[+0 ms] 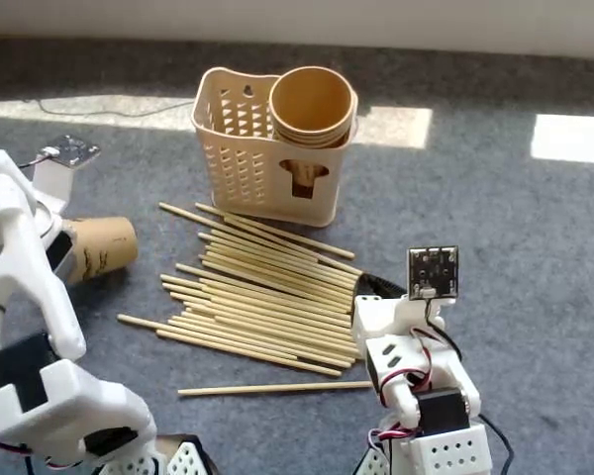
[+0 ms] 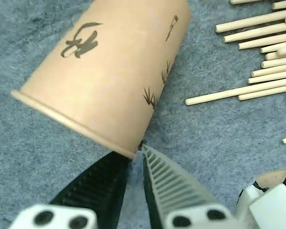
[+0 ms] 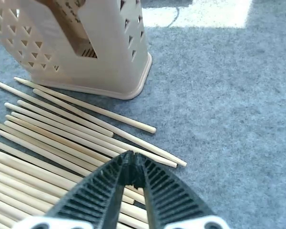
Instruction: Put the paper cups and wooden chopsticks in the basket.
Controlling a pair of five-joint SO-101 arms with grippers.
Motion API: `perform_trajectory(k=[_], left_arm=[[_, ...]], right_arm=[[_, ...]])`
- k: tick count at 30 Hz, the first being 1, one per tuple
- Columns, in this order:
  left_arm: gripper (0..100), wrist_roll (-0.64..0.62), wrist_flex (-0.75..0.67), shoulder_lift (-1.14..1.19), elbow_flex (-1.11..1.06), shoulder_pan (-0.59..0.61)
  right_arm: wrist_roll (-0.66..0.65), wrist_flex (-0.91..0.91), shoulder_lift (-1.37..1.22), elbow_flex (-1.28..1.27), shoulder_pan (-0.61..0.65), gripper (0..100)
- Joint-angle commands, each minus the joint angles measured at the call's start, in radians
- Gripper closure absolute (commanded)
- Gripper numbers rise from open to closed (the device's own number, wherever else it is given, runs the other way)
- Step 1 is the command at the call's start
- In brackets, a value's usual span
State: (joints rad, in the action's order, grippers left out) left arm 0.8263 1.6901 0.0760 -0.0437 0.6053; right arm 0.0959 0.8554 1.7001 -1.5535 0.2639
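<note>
A beige perforated basket [image 1: 247, 168] stands at the back centre with stacked paper cups [image 1: 312, 104] in it. Another paper cup [image 1: 104, 245] lies on its side at the left. My left gripper [image 2: 139, 149] is at that cup's [image 2: 109, 71] rim, with the jaws pinched on the rim's edge. Several wooden chopsticks [image 1: 267, 297] lie in a loose pile in front of the basket. My right gripper [image 3: 132, 161] is shut just above the right ends of the chopsticks [image 3: 47, 138], and nothing shows between its fingers. The basket [image 3: 109, 62] stands just beyond it.
One chopstick [image 1: 277, 388] lies apart in front of the pile, near the right arm's base. Everything rests on grey carpet [image 1: 515, 228], which is free to the right of the basket. A thin cable [image 1: 89, 104] runs along the back left.
</note>
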Motion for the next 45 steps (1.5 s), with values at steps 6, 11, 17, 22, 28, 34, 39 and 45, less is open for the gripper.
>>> perform_trajectory(k=[6,11,17,22,28,34,39,45], left_arm=[[79,-0.135,0.006,0.004,0.065,-0.030],[83,-0.141,0.009,0.004,0.065,-0.140],[84,-0.264,0.009,0.005,0.162,-0.214],[83,-0.307,0.006,0.015,0.240,-0.251],[83,-0.365,-0.100,0.016,0.197,-0.266],[84,-0.377,-0.173,0.012,0.090,-0.266],[94,-0.379,-0.173,0.004,0.079,-0.266],[100,-0.379,-0.178,0.004,0.079,-0.266]], right_arm=[[-0.014,-0.024,0.007,0.004,-0.010,99.2],[-0.014,-0.024,0.007,0.004,-0.010,99.2],[-0.014,-0.024,0.007,0.004,-0.010,99.2],[-0.014,-0.024,0.007,0.004,-0.010,99.2],[-0.014,-0.024,0.007,0.004,-0.010,99.2],[-0.014,-0.024,0.007,0.004,-0.010,99.2],[-0.014,-0.024,0.007,0.004,-0.010,99.2],[-0.014,-0.024,0.007,0.004,-0.010,99.2]])
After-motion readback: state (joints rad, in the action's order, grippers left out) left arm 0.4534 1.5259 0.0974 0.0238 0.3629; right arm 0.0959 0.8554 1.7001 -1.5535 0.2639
